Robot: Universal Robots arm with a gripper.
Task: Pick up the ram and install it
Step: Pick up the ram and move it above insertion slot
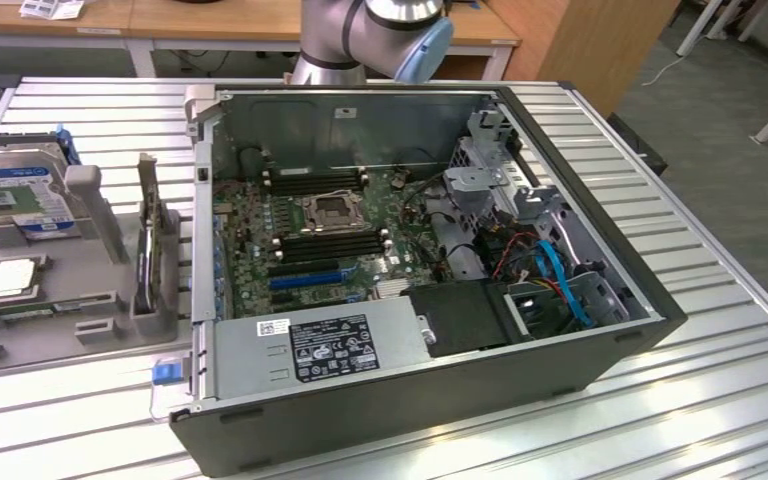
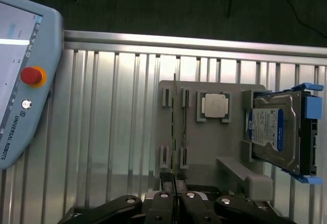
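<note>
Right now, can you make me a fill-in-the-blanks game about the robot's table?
1. The pendant has a round ___ button.
2. The square chip sits between the ram and the blue-labelled ___.
3. The gripper is ___.
Missing words: red; hard drive; shut.

Your exterior view looks down at a slant on the open computer case (image 1: 424, 250) and counter (image 1: 718, 330). Your wrist view faces straight down past the hand (image 2: 174, 196). Both share the grey tray (image 1: 84, 285) and hard drive (image 2: 273, 132).
</note>
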